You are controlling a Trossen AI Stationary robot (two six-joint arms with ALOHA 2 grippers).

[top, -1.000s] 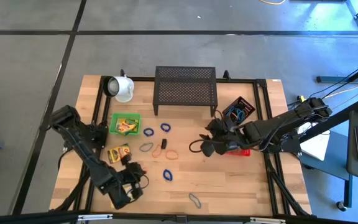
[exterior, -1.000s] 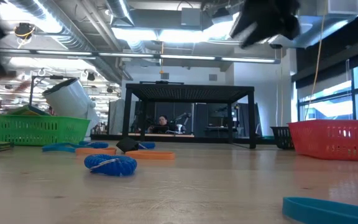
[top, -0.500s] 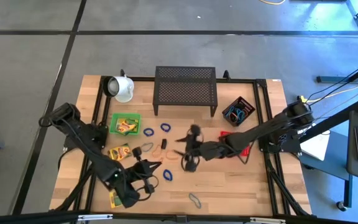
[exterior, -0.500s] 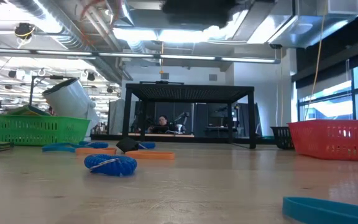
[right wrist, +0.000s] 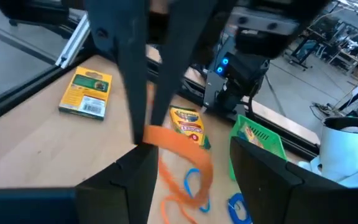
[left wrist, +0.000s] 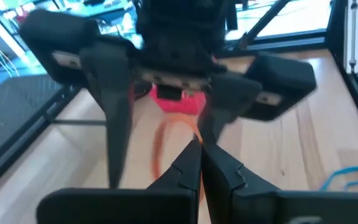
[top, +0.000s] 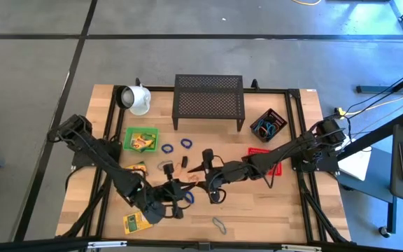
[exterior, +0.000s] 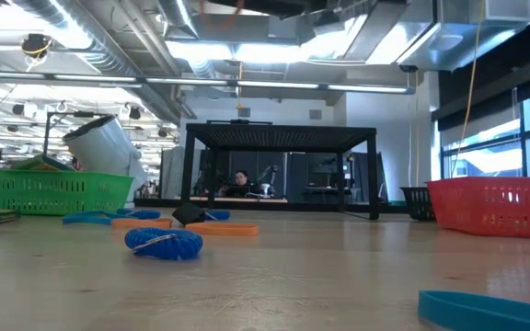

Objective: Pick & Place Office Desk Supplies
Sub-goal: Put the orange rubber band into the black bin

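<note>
Writing: the yellow-and-green cardboard crayon box (right wrist: 87,92) and a second box (right wrist: 190,124) carry printed lettering, with "Crayola" readable on one; no other label is legible.
Left gripper (left wrist: 201,152): near the table's centre, slightly toward 6 o'clock; its fingers are pressed together, pinching one end of the thin orange rubber-band loop (right wrist: 166,138).
Right gripper (right wrist: 197,152): facing the left one from the 3 o'clock side, fingers spread wide, one on either side of the band and the left fingertips, holding nothing.
Band's axis: the loop is stretched long, running from the left fingertips toward the right gripper, roughly 9 to 3 o'clock, sagging toward the wooden table (top: 271,203).
Hidden: in the high view the arms cover the band itself; the flat red plastic basket (top: 266,159) at 3 o'clock lies partly under the right arm, and the second crayon box partly under the left arm.
Low view: neither gripper shows, only dark shapes at the upper edge; a blue band (exterior: 486,308) is cut off at the corner; a person (exterior: 239,181) sits far behind the large black mesh rack (top: 208,98).
Other supplies: blue loops (top: 167,148) lie at 10 o'clock beside the green plastic basket (top: 128,133); one crayon box rests at 7 o'clock by the near edge.
Small black bin (top: 268,124): at 2 o'clock, holding tangled bands.
</note>
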